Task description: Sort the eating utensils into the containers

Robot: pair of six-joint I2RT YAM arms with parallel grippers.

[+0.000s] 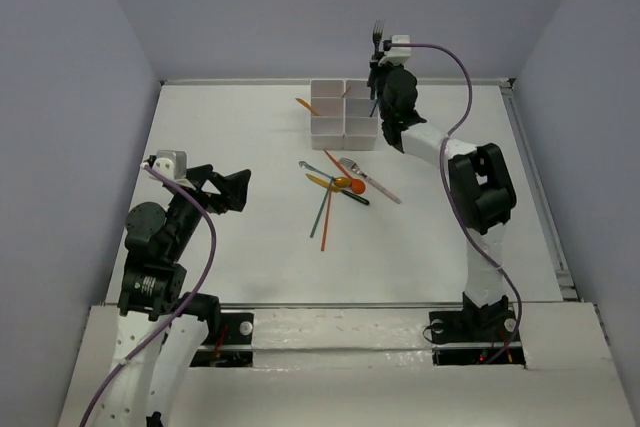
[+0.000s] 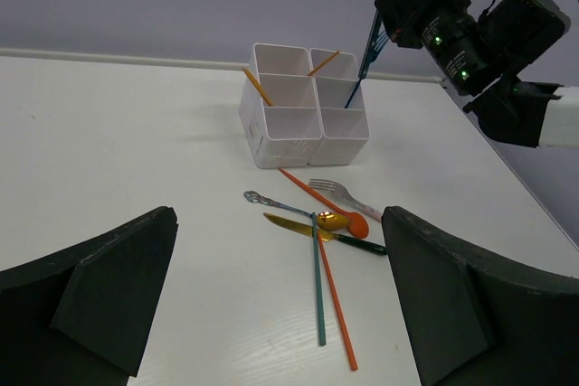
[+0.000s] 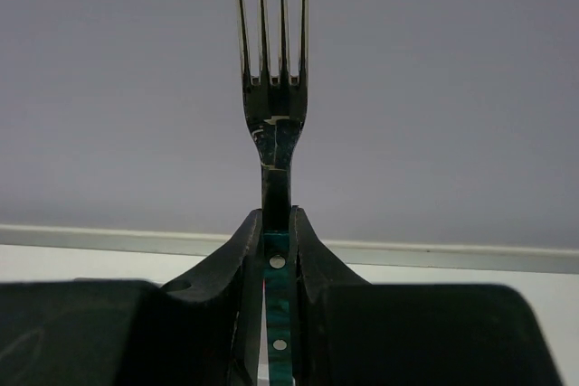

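Observation:
The white compartment block (image 1: 343, 115) stands at the table's back middle, also in the left wrist view (image 2: 303, 106), with orange sticks (image 2: 257, 86) in two cells. My right gripper (image 1: 377, 65) is shut on a teal-handled fork (image 3: 274, 106), tines up, its handle end down in a right-column cell (image 2: 351, 94). A pile of utensils (image 1: 340, 187) lies in front of the block: a silver fork (image 2: 339, 193), orange spoon (image 2: 348, 221), green-handled knife (image 2: 317, 231), teal stick (image 2: 318, 282), orange stick (image 2: 336, 300). My left gripper (image 1: 232, 188) is open and empty, left of the pile.
Grey walls surround the white table (image 1: 250, 237). The right arm (image 1: 478, 182) reaches over the table's right side to the block. A raised rim (image 1: 540, 187) runs along the right edge.

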